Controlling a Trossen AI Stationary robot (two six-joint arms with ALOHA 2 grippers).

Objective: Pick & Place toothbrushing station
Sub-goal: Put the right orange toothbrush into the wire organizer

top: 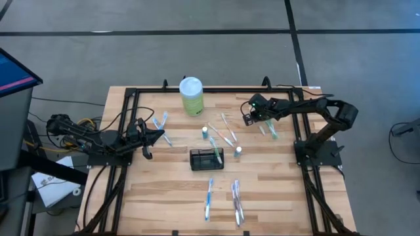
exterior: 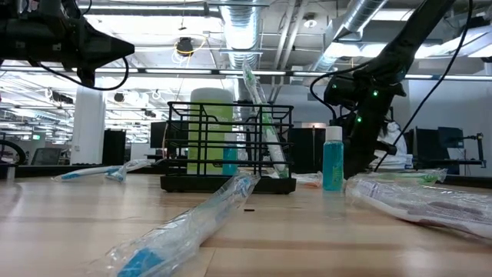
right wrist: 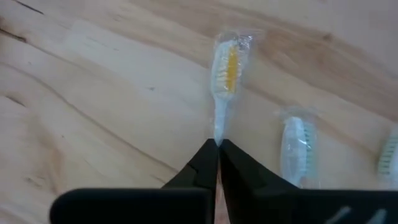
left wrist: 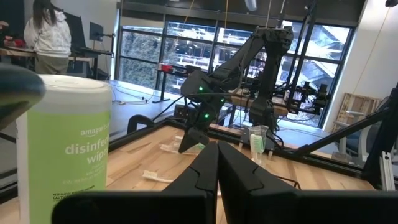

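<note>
The toothbrushing station, a black wire-mesh caddy (top: 207, 158), stands on its base at the table's middle. It also shows in the low view (exterior: 227, 146), with one wrapped toothbrush (exterior: 261, 115) leaning in it. My right gripper (top: 248, 120) is over the far right part of the table, shut on a wrapped yellow-bristled toothbrush (right wrist: 227, 62). My left gripper (top: 157, 136) is shut and empty, raised at the left of the caddy (left wrist: 217, 152). My right gripper pinches the wrapped toothbrush by its neck (right wrist: 217, 127), just behind the head, between its two fingertips. The fingers lie along the brush, and the head sticks out past them. I cannot tell whether the brush is lifted clear of the table.
A pale green wipes bottle (top: 191, 96) stands at the far middle. Two small teal bottles (top: 205, 132) (top: 237, 151) stand near the caddy. Wrapped toothbrushes lie at the left (top: 161, 126), far middle (top: 226, 131), right (top: 270, 129) and near side (top: 210, 196) (top: 237, 202).
</note>
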